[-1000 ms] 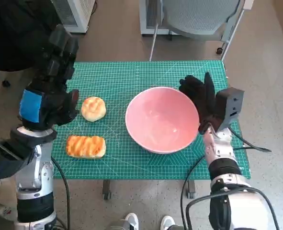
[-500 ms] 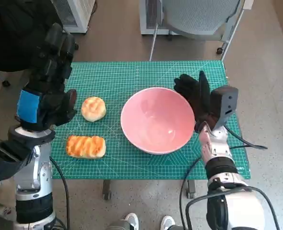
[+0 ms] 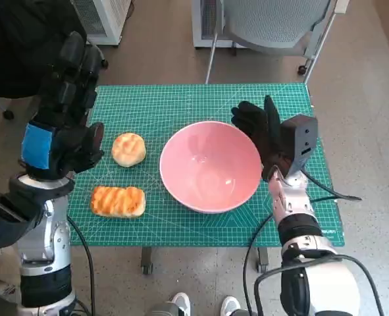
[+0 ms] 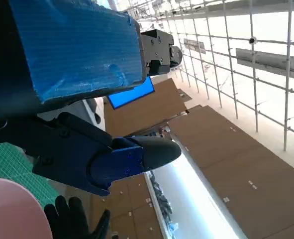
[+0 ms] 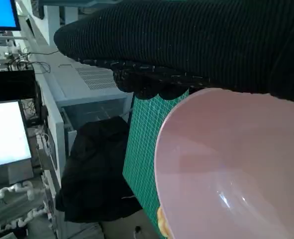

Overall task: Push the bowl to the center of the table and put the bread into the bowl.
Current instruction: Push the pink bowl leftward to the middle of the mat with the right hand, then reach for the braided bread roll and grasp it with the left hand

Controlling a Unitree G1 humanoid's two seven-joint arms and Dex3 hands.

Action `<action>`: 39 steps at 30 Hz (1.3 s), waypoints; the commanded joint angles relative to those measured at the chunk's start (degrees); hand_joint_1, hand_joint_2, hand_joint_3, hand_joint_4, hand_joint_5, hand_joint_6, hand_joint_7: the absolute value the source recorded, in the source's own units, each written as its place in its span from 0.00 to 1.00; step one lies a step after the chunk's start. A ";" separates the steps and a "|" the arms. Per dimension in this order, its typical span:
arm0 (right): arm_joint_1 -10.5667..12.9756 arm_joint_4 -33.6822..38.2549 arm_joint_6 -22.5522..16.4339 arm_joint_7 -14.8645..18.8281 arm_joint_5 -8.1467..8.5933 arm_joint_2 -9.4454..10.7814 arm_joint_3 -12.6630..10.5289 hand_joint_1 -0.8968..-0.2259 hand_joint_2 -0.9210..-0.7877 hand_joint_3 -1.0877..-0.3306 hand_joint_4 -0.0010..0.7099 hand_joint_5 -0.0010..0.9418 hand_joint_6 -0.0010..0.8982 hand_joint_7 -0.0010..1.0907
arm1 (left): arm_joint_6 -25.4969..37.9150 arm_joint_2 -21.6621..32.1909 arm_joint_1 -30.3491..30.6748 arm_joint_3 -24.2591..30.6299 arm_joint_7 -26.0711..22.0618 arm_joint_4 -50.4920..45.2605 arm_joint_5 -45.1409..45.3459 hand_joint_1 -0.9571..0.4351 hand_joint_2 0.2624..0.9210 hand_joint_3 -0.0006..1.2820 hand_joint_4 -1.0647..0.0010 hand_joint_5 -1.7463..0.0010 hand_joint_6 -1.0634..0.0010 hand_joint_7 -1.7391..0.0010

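— Green cutting mat [image 3: 181, 105] covers the table; where's the bowl [image 3: 210, 166]?

— Pink, sitting near the mat's middle, slightly toward the robot's right. The right hand [image 3: 263, 135] in its black glove rests flat against the bowl's outer rim, fingers spread, gripping nothing.

— And the bread?

— 2 pieces, both on the bowl's left: a round bun [image 3: 128, 149] just beside it, a striped loaf [image 3: 118, 201] nearer the table's front edge.

— Left hand [image 3: 62, 125]?

— Raised beyond the bun, fingers apart, empty.
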 commanded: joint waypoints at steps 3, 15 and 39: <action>0.19 0.80 0.73 -0.05 -0.04 -0.14 -0.55 0.31 0.00 0.29 0.41 0.00 0.43 0.00 | -0.73 0.57 0.58 0.18 0.16 0.23 0.52 0.26 1.00 0.45 1.00 1.00 1.00 0.89; -0.85 0.20 -2.59 1.96 -0.14 -2.54 -0.75 0.29 0.00 0.30 0.41 0.00 0.44 0.01 | -1.21 0.38 0.02 0.17 -0.08 1.34 0.37 0.26 1.00 0.45 1.00 1.00 1.00 0.89; -2.50 -5.43 -22.40 25.40 10.07 -6.22 -5.39 0.17 0.00 0.40 0.28 0.00 0.32 0.00 | -2.51 0.35 -1.46 0.33 -0.79 3.96 -0.61 0.25 1.00 0.45 1.00 1.00 1.00 0.90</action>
